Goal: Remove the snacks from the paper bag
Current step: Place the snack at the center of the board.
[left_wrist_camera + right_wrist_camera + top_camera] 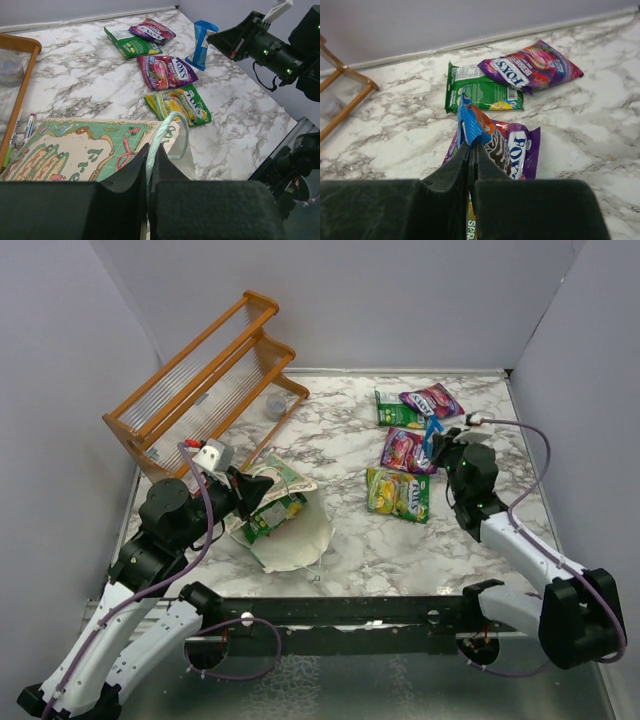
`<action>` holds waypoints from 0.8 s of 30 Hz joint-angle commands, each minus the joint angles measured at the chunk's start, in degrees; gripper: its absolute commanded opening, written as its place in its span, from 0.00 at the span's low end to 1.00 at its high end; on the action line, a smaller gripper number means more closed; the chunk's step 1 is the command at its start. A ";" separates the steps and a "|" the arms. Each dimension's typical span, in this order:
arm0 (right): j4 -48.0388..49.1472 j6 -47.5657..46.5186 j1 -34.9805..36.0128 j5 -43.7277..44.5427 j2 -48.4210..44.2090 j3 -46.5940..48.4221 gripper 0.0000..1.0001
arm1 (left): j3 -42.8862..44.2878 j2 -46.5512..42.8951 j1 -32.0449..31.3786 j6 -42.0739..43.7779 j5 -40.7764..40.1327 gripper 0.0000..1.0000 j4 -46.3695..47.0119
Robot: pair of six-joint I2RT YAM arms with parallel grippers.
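The pale-green patterned paper bag (292, 502) lies on its side at the left, its cream mouth facing the near edge. A green packet (274, 519) shows in the mouth. My left gripper (262, 490) is shut on the bag's pale looped handle (172, 131), fingertips together (150, 154). Four snacks lie at the right: purple (432, 400), green (395, 413), purple-pink (408, 450) and yellow-green (398, 494). My right gripper (441, 439) hangs just above them, shut on a blue packet (472, 122) that stands upright between its fingers (471, 150).
An orange wooden rack (205, 380) leans at the back left, with a small clear cup (275, 405) by its foot. Thin pens (27, 127) lie between the rack and the bag. Grey walls close in the marble table (340, 440) on three sides.
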 commanded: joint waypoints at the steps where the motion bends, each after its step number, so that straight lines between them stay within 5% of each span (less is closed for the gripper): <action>1: 3.71 20.37 -12.09 -16.82 3.54 -0.16 0.01 | 0.67 -0.04 -0.09 0.59 -1.00 0.00 -0.10; 10: 23.86 49.68 -29.93 -30.63 22.98 1.66 0.01 | -0.02 0.52 -0.02 0.46 -0.55 0.00 0.86; 19: 42.04 55.36 -32.05 -34.72 49.23 12.73 0.01 | 0.00 0.14 -0.02 0.37 -0.62 0.00 0.56; 24: 47.48 56.81 -32.05 -31.29 55.92 14.02 0.02 | 0.57 -0.09 0.02 0.27 -0.94 0.00 -0.34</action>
